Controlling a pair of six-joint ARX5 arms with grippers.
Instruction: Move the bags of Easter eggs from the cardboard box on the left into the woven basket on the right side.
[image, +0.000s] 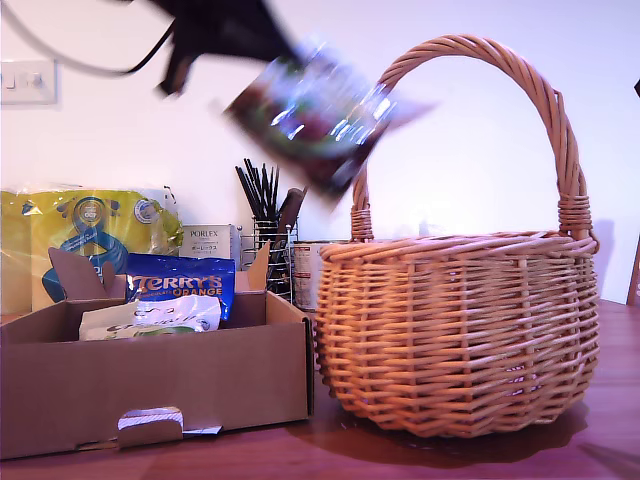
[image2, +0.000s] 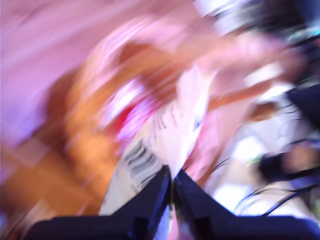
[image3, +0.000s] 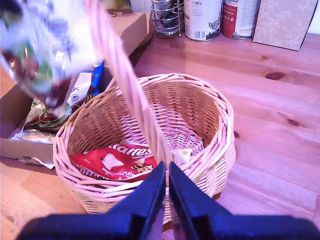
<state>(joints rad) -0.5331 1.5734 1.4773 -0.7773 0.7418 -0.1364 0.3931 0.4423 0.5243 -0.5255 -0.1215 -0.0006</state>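
Observation:
My first gripper (image2: 171, 172) is shut on a crinkly bag (image2: 165, 135) with a white barcoded back. In the exterior view this bag (image: 315, 115), dark-spotted with green print and blurred by motion, hangs from a dark arm (image: 215, 30) high up by the handle of the woven basket (image: 460, 340). My second gripper (image3: 167, 172) is shut with nothing between its jaws, above the basket rim (image3: 220, 115). A red-and-white bag (image3: 117, 160) lies in the basket. The cardboard box (image: 150, 380) at the exterior view's left holds the blue Terry's Orange bag (image: 180, 290) and a white bag with green print (image: 150, 318).
Behind the box stand a big yellow wrapped pack (image: 90, 230), a white Porlex carton (image: 210, 242) and a wire utensil holder (image: 270, 245). Two tins (image3: 202, 17) and a patterned box (image3: 282, 22) stand at the back of the wooden table (image3: 280, 130). The basket handle (image3: 122, 80) arches high.

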